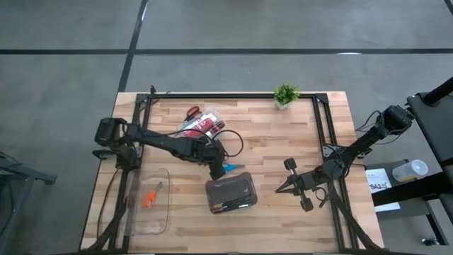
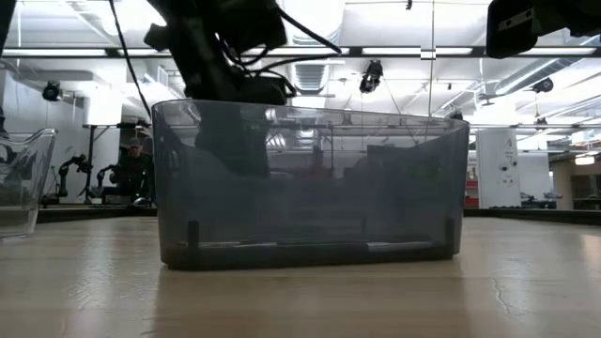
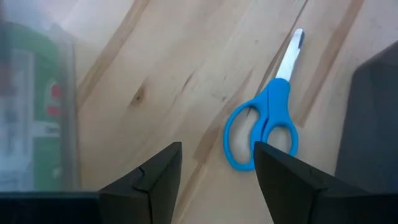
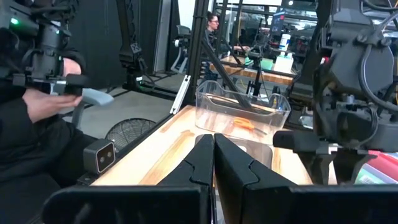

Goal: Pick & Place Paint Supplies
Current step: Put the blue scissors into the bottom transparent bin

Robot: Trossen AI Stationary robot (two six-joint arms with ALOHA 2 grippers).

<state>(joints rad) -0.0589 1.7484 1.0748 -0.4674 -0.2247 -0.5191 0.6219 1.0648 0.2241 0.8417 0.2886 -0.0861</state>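
Note:
Blue-handled scissors (image 3: 267,121) lie flat on the wooden table, just beyond the far edge of the dark grey case (image 1: 231,195); they also show in the high view (image 1: 233,168). My left gripper (image 3: 217,168) is open and hovers over them, touching nothing, near the table's middle (image 1: 218,166). Thin brushes (image 1: 230,206) lie inside the case. Orange-handled scissors (image 1: 150,197) lie in the clear box (image 1: 164,212) at the near left. A red tube (image 1: 204,125) and a green tube (image 3: 31,106) lie in another clear box (image 1: 212,113) at the far middle. My right gripper (image 1: 294,183) is shut and empty at the right.
A small green potted plant (image 1: 286,94) stands at the far edge. A black frame (image 1: 233,95) runs round the table's far and side edges. In the right wrist view a person (image 4: 37,106) holding a device stands beyond the table's left end.

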